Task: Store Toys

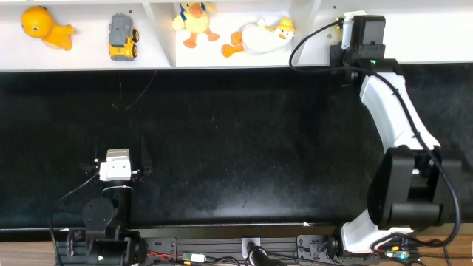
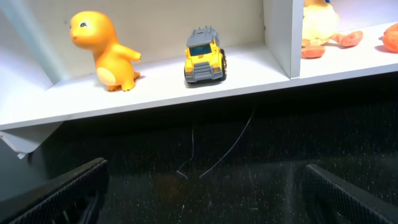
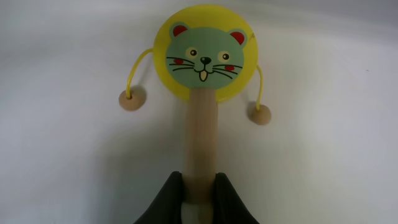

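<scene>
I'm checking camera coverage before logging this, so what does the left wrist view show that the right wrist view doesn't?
Left wrist view's own: an orange figure and a yellow toy truck standing in one compartment, a plush duck past the divider, the black tabletop below, and the left gripper open and empty. Right wrist view's own: a cat-face rattle face up, its wooden handle clamped in the right gripper, a bead on a wire at each side. Shared: a white shelf surface beneath the toys.
</scene>
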`<move>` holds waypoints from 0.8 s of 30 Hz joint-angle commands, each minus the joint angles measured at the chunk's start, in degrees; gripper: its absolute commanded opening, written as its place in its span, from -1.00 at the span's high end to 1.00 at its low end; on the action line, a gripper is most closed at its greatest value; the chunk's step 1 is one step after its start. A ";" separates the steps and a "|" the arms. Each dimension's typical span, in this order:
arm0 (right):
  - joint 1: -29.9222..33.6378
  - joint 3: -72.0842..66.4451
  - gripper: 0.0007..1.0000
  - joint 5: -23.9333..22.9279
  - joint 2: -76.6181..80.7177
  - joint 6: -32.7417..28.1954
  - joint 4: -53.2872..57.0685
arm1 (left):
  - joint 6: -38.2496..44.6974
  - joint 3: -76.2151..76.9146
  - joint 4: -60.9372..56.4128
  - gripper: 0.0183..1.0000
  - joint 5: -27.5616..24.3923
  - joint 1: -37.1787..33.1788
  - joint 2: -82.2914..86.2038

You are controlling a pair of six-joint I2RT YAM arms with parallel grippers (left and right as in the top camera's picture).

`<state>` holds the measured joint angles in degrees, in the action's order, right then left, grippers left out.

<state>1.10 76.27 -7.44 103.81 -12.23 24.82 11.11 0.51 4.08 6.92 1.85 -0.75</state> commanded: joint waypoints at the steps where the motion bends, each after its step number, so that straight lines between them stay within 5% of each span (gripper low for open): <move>1: 0.20 2.78 0.92 0.61 0.94 -0.26 -0.87 | 1.07 -0.04 0.11 -1.00 0.46 0.11 0.59; 19: 0.22 2.78 0.89 4.31 1.84 0.92 -0.87 | 1.07 -0.04 0.11 -1.00 0.48 0.11 0.59; 24: 0.22 2.75 0.55 4.70 1.86 1.53 -0.87 | 1.07 -0.04 0.11 -1.00 0.46 0.11 0.59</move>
<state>1.10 76.95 -3.77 104.79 -11.38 24.10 11.11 0.51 4.08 6.92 1.85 -0.75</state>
